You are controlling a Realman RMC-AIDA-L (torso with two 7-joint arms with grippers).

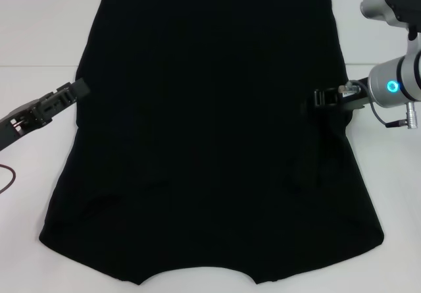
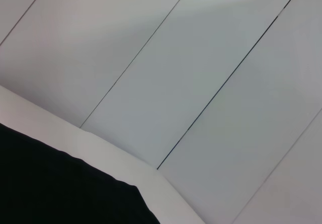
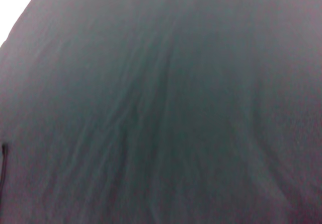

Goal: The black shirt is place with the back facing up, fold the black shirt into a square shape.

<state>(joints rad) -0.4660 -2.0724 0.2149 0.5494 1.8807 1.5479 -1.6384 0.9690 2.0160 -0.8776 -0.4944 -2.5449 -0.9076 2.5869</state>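
Your black shirt (image 1: 210, 141) lies flat on the white desk (image 1: 39, 56), sleeves apparently tucked in, body folds remaining. Left gripper (image 1: 62, 99) at its edge, right gripper (image 1: 325, 99) over it; finger state cannot be told.

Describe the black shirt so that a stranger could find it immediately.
On the white table, the black shirt lies flat, covering most of the surface. The left gripper and right gripper are at its sides; unlike these small dark grippers, it is one large soft cloth.
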